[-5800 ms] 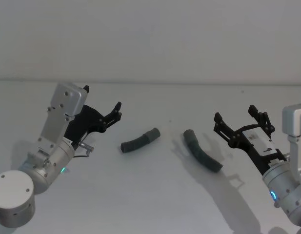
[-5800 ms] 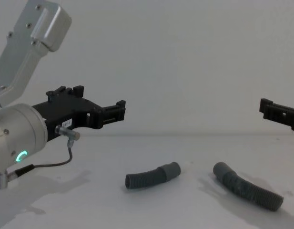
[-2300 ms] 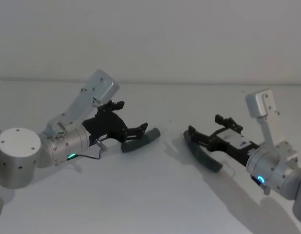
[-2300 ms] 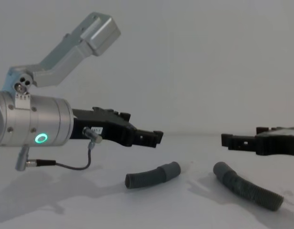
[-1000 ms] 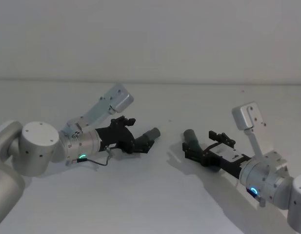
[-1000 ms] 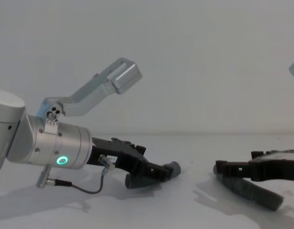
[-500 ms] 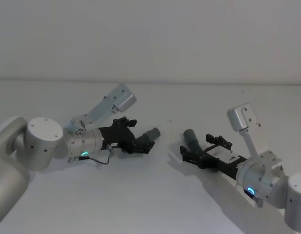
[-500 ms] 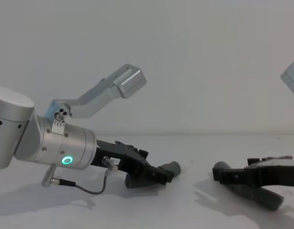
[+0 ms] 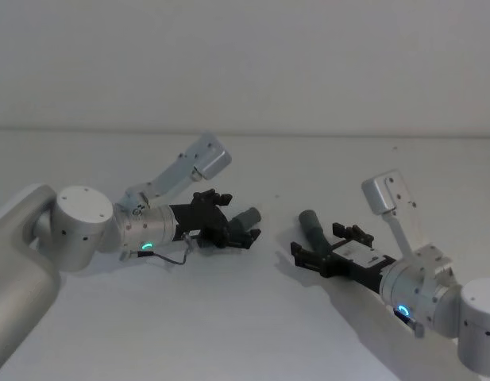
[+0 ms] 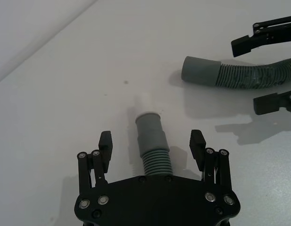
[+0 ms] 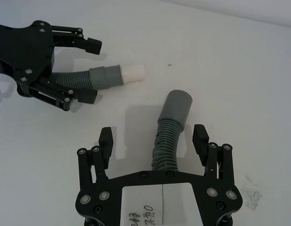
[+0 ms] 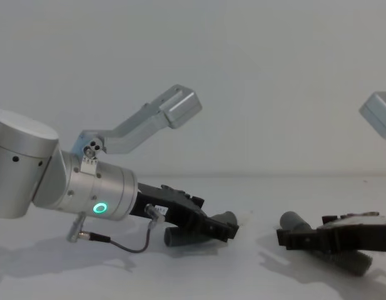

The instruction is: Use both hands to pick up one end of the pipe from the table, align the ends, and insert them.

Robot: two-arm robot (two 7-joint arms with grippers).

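I am looking at the table (image 9: 229,325), and both hose pieces are lying flat on it, near the middle, with bare white between them; the short hose piece (image 10: 153,157) is lying on my robot's left side, and the long hose piece (image 11: 165,143) is lying on its right side.

The left gripper (image 10: 151,140) is sitting low over the short hose piece, reaching in from the left; the left fingers (image 10: 105,141) are standing wide apart, one on each side of the ribbed part; I am seeing white table between each finger and the hose, so they are not pinching anything. The short piece's cuff (image 10: 147,123) is sticking out past the fingertips, and its white tip (image 10: 144,100) is pointing toward the right side of the table.

The right gripper (image 11: 153,135) is sitting low over the long hose piece, reaching in from the right; the right fingers (image 11: 200,136) are spread wide too, one on each side of the ribbed part just behind the long piece's cuff (image 11: 177,106), and they are not touching it. That cuff is poking out ahead of the fingertips, pointing away from my robot and a bit to the left; the rest of the long piece is running back under the gripper's body.

The two cuffs are lying near each other but apart, and they are not lined up.
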